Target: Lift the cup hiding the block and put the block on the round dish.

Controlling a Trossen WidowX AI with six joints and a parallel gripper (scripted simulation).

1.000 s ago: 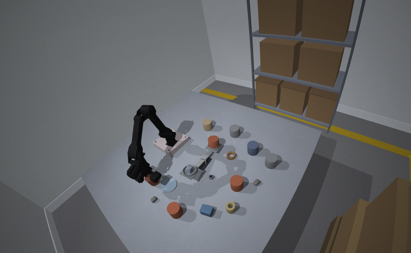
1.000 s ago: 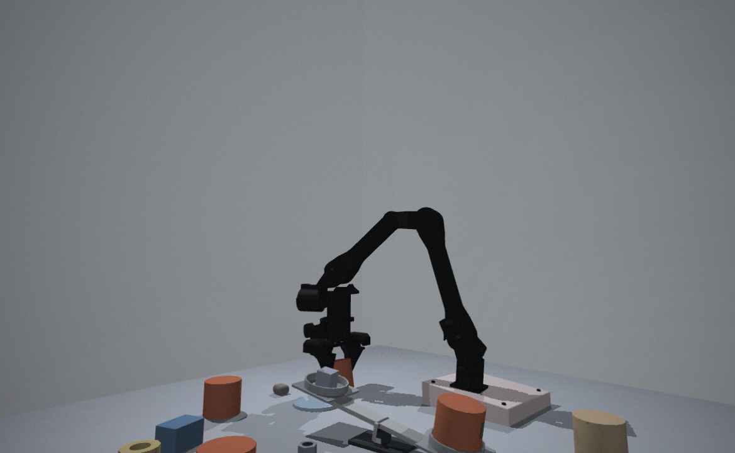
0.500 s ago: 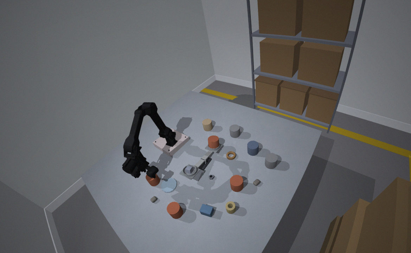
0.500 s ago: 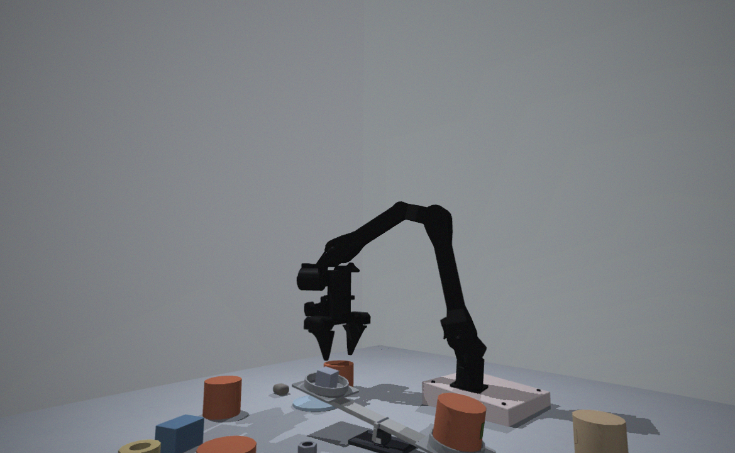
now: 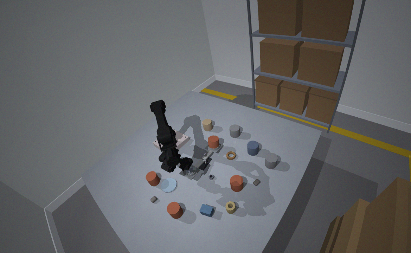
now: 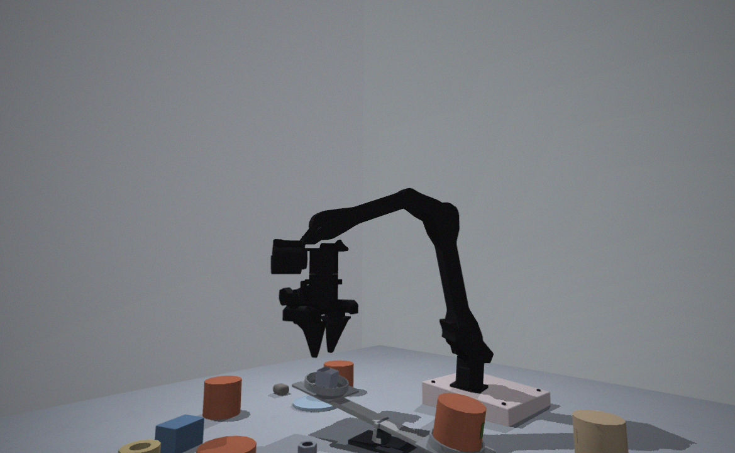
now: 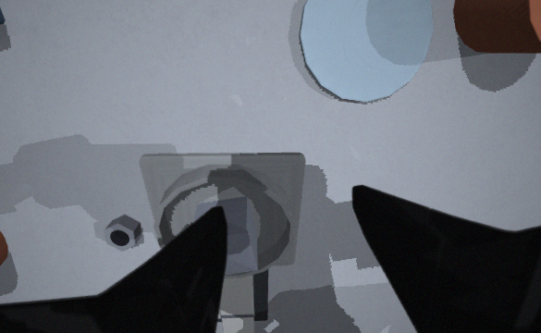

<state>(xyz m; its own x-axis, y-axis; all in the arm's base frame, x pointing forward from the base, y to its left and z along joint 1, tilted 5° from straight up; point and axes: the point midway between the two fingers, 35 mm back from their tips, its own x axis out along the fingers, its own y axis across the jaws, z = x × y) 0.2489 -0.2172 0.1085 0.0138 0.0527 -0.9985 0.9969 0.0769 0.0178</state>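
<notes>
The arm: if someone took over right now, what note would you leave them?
Gripper: open, empty, hovering over the block on its balance pan.
One cup stands beside the dish; the other cup sits on the far pan.
Done: block uncovered.
Left: grasp block, set it on dish, release, pull clear. Don't touch the other cup.

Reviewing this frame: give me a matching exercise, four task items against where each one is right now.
Items:
1. grey block
2. set-down cup
3. other cup
4. gripper

Places:
A. beside the round dish, on the table
B. on the far end of the balance
C. open, in the air over the near pan
D. in the ring on the near pan

Pairs: 1-D, 2-A, 3-B, 4-C
</notes>
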